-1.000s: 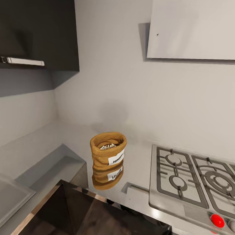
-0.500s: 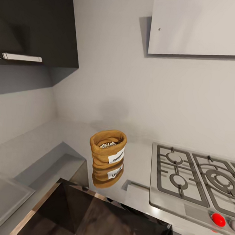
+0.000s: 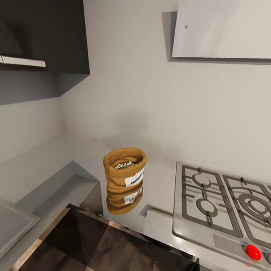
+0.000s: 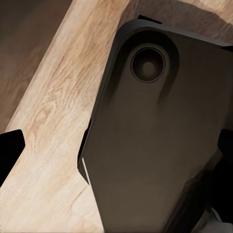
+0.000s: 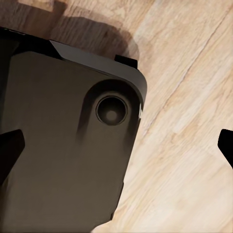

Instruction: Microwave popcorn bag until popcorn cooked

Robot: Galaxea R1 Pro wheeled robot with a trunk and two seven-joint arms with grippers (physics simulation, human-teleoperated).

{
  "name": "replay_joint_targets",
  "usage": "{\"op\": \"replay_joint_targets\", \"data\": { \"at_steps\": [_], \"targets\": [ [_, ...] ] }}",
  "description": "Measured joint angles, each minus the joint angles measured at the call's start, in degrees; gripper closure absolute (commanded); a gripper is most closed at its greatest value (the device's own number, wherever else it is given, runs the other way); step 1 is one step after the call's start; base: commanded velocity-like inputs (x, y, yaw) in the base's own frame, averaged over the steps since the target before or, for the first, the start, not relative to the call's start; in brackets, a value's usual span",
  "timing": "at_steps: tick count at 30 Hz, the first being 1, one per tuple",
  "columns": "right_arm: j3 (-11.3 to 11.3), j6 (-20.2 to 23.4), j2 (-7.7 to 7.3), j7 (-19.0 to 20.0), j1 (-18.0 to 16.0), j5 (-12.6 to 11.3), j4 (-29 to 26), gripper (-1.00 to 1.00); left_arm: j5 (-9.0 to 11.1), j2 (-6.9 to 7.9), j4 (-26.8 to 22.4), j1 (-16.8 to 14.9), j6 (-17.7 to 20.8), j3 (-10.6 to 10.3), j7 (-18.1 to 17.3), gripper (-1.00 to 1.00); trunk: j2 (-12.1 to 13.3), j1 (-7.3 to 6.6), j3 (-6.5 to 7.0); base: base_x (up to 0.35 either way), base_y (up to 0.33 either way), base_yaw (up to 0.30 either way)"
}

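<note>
Popcorn bag (image 3: 124, 169) stands upright on the grey glossy worktop (image 3: 69, 163), long axis vertical, open mouth facing up. It sits near the back wall, just left of the gas hob (image 3: 223, 205) and apart from it, with a bare strip of worktop between. Its mirror image shows in the slab right beneath it.

Look of the bag: tan-brown sack, thick rolled rim, creased and bulging body. A small white label on its front is turned toward my right and slightly tilted; the print is too small to read. Inside the mouth I see a heap of whitish kernels with dark specks, the popcorn (image 3: 124, 165), lying below the rim.

Surroundings from the head camera: a dark wall cabinet (image 3: 41, 29) with a pale bar handle at upper left, a pale hood panel (image 3: 230, 29) above the hob, a red knob (image 3: 253, 252) at the hob's front edge.

Both wrist cameras look down on a dark robot base panel over wood-grain floor (image 4: 53, 121). Left hand (image 4: 116, 145): dark fingertips at the two edges of its view, spread wide, grasping nothing. Right hand (image 5: 119, 145): likewise spread wide and empty.
</note>
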Motion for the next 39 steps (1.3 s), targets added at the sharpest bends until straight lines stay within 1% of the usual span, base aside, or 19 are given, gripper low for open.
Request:
{"op": "replay_joint_targets", "data": {
  "at_steps": [5, 12, 20, 26, 39],
  "targets": [
    [0.0, 0.0, -0.02, 0.0, 0.0, 0.0, 0.0, -1.0, 0.0, 0.0, 0.0, 0.0, 0.0, 0.0, 0.0, -1.0, 0.0, 0.0, -0.29, 0.0, 0.0, 0.0],
    [0.0, -0.3, -0.22, -0.1, 0.0, 0.1, 0.0, -1.0, 0.0, 0.02, 0.1, 0.0, 0.0, 0.0, 0.0, -1.0, 0.0, 0.0, -0.31, 0.0, 0.0, 0.0],
    [0.1, 0.1, 0.28, 0.2, 0.0, 0.2, 0.0, -1.0, 0.0, 0.13, 0.1, 0.0, 0.1, 0.1, -0.3, -1.0, 0.0, 0.0, -0.31, 0.0, 0.0, 0.0],
    [0.0, -0.2, 0.05, -0.1, 0.0, 0.1, 0.0, -1.0, 0.0, 0.08, 0.4, 0.0, 0.7, 0.0, -0.5, -1.0, 0.0, 0.0, -0.31, -0.005, 0.0, 0.0],
    [-0.2, -0.2, 0.26, -0.2, 0.0, 0.1, 0.0, -1.0, 0.1, 0.08, 0.3, 0.0, 0.1, 0.1, -0.4, -1.0, 0.0, 0.03, -0.31, -0.304, 0.0, 0.0]
  ]
}}
